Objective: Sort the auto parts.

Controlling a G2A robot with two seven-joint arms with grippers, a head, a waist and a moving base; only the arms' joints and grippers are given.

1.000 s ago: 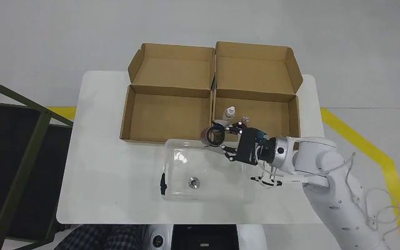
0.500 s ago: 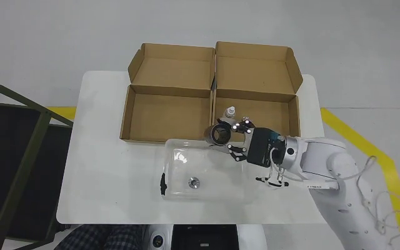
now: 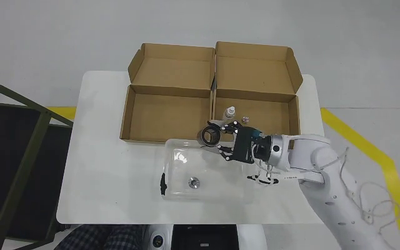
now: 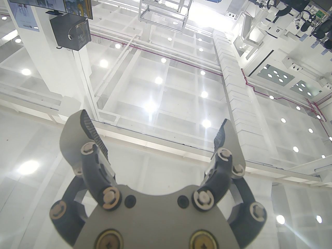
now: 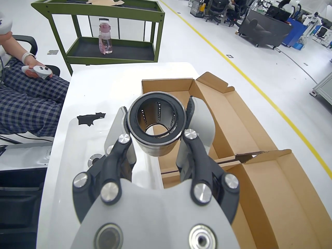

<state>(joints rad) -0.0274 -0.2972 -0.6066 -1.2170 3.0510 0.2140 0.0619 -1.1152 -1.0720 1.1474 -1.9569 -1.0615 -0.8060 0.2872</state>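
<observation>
Pinching metal bearing sleeve (image 5: 155, 147), R pincer (image 5: 157, 108) hangs over clear tray (image 3: 172, 187) far edge, by cardboard boxes (image 3: 169, 117). L pincer (image 4: 153, 133) spread, aimed at ceiling (image 4: 181, 78).

two cardboard boxes (image 3: 167, 117) (image 3: 272, 115), one clear tray (image 3: 209, 187), one bearing sleeve (image 3: 213, 134), one small disc (image 3: 194, 182), perhaps two tiny parts (image 3: 230, 113) (image 3: 245, 118).

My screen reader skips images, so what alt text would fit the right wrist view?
The right gripper is shut on a cylindrical metal bearing, held above the white table. A clear tray lies on one side of it and open cardboard boxes on the other.
</observation>
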